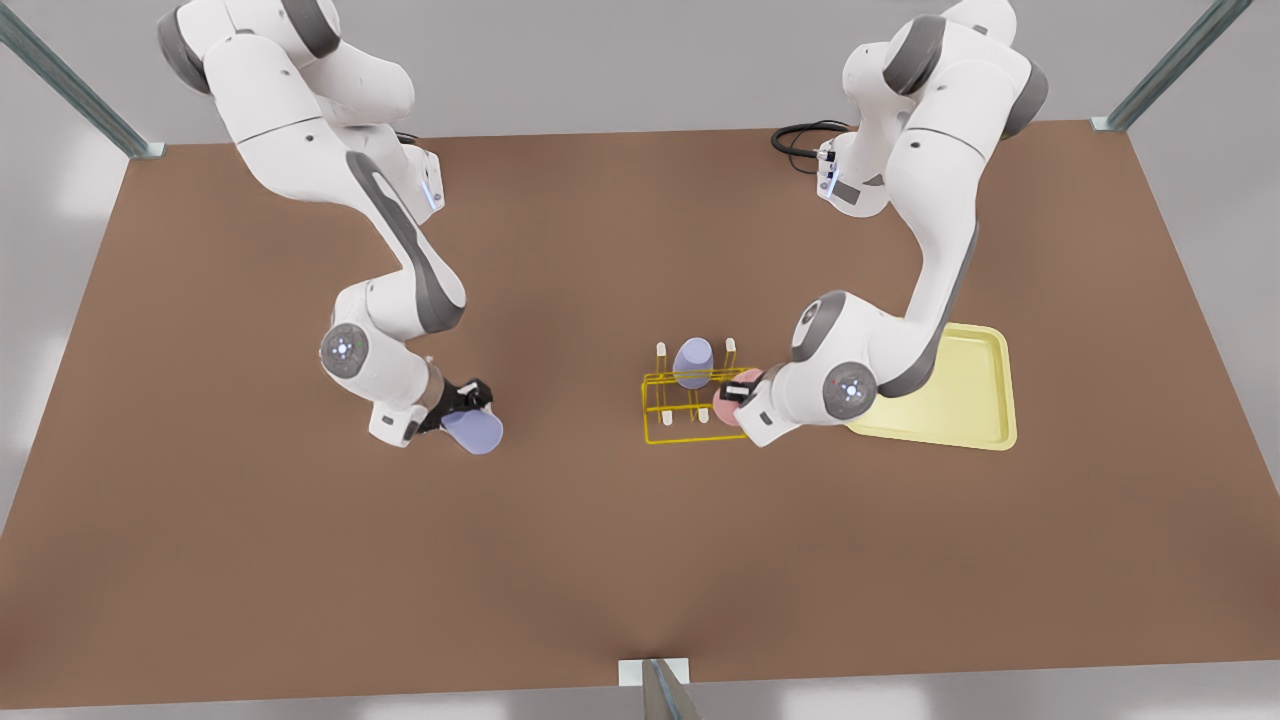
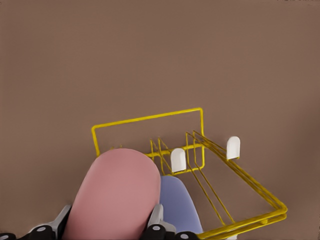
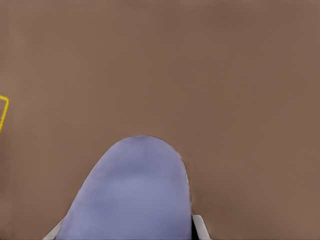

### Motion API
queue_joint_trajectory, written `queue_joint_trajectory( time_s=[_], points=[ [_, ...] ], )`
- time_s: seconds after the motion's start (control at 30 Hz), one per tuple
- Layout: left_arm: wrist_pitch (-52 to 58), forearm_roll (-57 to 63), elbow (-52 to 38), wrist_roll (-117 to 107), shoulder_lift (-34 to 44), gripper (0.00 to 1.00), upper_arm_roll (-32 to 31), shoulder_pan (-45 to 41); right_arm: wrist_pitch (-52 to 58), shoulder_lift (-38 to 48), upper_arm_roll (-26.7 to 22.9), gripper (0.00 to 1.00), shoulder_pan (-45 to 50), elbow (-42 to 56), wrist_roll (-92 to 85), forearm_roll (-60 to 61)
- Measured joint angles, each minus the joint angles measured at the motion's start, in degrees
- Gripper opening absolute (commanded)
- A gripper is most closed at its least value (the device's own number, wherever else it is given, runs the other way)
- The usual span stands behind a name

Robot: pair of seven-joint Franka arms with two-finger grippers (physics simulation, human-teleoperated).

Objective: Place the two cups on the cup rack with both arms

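My left gripper (image 1: 742,392) (image 2: 109,222), on the arm at the front view's right, is shut on the salmon pink cup (image 1: 728,408) (image 2: 117,195). It holds that cup at the right end of the yellow cup rack (image 1: 690,412) (image 2: 200,130), over the wire frame. A lavender cup (image 1: 693,362) (image 2: 177,202) sits on a rack peg beside it. My right gripper (image 1: 462,405) (image 3: 125,231), on the arm at the front view's left, is shut on another lavender cup (image 1: 473,432) (image 3: 132,195), just above the brown table and well left of the rack.
A pale-yellow flat tray (image 1: 985,400) lies right of the rack, partly under the left arm. A black cable (image 1: 800,135) loops at the table's far edge. White-tipped pegs (image 2: 233,147) stand free on the rack. The rack's corner (image 3: 2,112) shows in the right wrist view.
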State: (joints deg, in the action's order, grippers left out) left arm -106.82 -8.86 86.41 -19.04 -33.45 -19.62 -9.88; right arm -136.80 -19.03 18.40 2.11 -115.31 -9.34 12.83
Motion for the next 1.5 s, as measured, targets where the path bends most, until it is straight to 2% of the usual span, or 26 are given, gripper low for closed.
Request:
queue_joint_trajectory(
  time_s=[0.37,0.67,0.9,0.97,1.17,1.23,1.3,1.37,1.5],
  points=[
    [-1.4,-2.7,2.3,-6.3,0.8,1.00,0.1,0.1,-1.9,-9.9,0.8,0.85,14.6,15.6,0.0,14.6],
    [-0.3,3.9,2.1,-11.0,0.8,1.00,-0.2,-0.8,-3.9,-16.2,0.9,0.85,18.0,24.1,-0.1,18.5],
    [3.2,6.9,1.8,-14.9,0.9,1.00,-0.4,-1.5,-4.3,-17.7,0.9,0.85,19.7,25.4,-0.2,18.8],
    [4.3,7.7,1.7,-16.1,0.9,1.00,-0.4,-1.7,-4.3,-18.4,0.9,1.00,20.1,26.2,-0.2,18.8],
    [7.7,10.1,0.6,-20.0,1.2,1.00,-0.6,-1.8,-4.2,-19.1,0.9,1.00,20.0,28.4,-0.2,18.7],
    [8.4,10.3,0.0,-21.2,1.1,1.00,-0.6,-1.9,-2.0,-18.5,0.6,1.00,17.1,32.1,-0.2,18.4],
    [8.9,10.2,-0.6,-22.3,1.1,1.00,-0.7,-1.9,3.9,-18.2,0.1,1.00,10.2,39.3,-0.1,15.2],
    [9.2,9.5,-1.6,-23.3,1.1,1.00,-0.7,-1.9,10.9,-17.2,-1.0,1.00,4.9,43.4,-0.2,5.9],
    [9.7,6.9,-4.8,-25.2,1.1,1.00,-0.8,-1.9,24.5,-12.7,-11.2,1.00,-3.2,45.6,-1.0,-14.2]
  ],
)
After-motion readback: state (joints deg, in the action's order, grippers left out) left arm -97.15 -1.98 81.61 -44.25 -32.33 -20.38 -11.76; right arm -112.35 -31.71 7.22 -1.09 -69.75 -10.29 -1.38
